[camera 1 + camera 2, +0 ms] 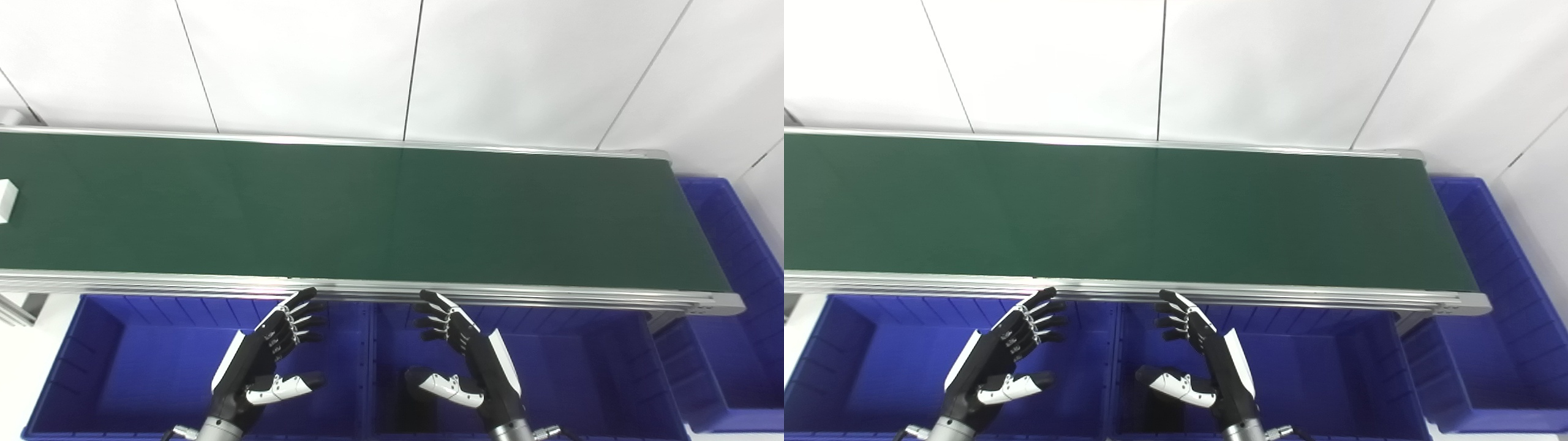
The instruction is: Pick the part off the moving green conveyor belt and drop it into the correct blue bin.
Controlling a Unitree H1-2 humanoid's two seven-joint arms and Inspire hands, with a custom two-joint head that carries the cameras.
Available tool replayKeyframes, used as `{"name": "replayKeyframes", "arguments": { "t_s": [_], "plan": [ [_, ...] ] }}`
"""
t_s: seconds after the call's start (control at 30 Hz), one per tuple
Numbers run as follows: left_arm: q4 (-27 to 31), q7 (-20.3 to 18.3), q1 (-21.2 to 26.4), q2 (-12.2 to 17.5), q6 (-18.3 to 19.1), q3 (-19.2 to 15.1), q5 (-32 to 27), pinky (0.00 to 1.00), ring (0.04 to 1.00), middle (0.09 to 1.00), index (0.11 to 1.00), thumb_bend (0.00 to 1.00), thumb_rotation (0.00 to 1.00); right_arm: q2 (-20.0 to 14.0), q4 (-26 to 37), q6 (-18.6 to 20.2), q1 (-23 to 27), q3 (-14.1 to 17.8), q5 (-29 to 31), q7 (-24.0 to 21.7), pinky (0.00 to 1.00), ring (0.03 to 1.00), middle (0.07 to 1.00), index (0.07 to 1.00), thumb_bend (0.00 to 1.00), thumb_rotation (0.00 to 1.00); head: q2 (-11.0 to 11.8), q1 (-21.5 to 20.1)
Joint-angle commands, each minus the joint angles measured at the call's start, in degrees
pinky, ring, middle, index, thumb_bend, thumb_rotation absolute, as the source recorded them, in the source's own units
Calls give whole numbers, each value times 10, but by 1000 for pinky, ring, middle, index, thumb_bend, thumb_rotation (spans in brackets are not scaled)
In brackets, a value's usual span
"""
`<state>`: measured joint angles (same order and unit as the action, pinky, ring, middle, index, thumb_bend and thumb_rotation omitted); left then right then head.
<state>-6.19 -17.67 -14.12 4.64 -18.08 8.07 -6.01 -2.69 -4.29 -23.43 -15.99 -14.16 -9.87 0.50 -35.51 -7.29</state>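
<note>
Hovering empty over blue bins (153, 361), left hand (263, 361), right hand (468, 361)

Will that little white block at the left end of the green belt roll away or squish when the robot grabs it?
Probably neither. The white block has flat faces and square corners, so it should sit still rather than roll. It looks stiff and is likely light. Only part of it shows at the picture's edge, so this is a guess. Both hands, left and right, wait open.

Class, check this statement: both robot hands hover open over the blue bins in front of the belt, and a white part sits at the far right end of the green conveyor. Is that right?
Not quite. The white part sits at the far left end of the green conveyor, as the left eye view shows. The left hand and right hand do hover open over the blue bins.
</note>
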Motion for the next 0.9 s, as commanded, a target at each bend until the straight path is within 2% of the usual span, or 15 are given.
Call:
{"name": "replayKeyframes", "arguments": {
  "t_s": [0.0, 0.33, 0.43, 0.7, 0.87],
  "plan": [
    [11, 4, 9, 1, -19, -2, 0, 677, 758, 819, 867, 904, 358, 3, 8, -25, 4, 1, 0, -4, 663, 734, 797, 853, 724, 489, 0, 0],
    [10, 1, 8, 0, -19, -2, -7, 701, 768, 824, 867, 879, 330, 3, 8, -27, 3, 1, 2, -4, 662, 735, 801, 855, 718, 478, 1, 3],
    [10, 3, 8, 0, -18, -2, -4, 689, 765, 821, 869, 910, 358, 3, 7, -26, 3, 1, 2, -4, 664, 737, 801, 856, 721, 476, 1, 6],
    [10, 2, 8, -1, -16, -2, -6, 690, 766, 821, 866, 881, 331, 2, 7, -25, 4, 3, 1, -3, 663, 735, 800, 855, 720, 487, 1, 21],
    [13, 5, 6, -3, -8, -1, -3, 675, 758, 816, 860, 929, 353, 1, 9, -26, 3, 3, 0, -3, 659, 732, 798, 857, 704, 469, 8, 47]
  ]
}}
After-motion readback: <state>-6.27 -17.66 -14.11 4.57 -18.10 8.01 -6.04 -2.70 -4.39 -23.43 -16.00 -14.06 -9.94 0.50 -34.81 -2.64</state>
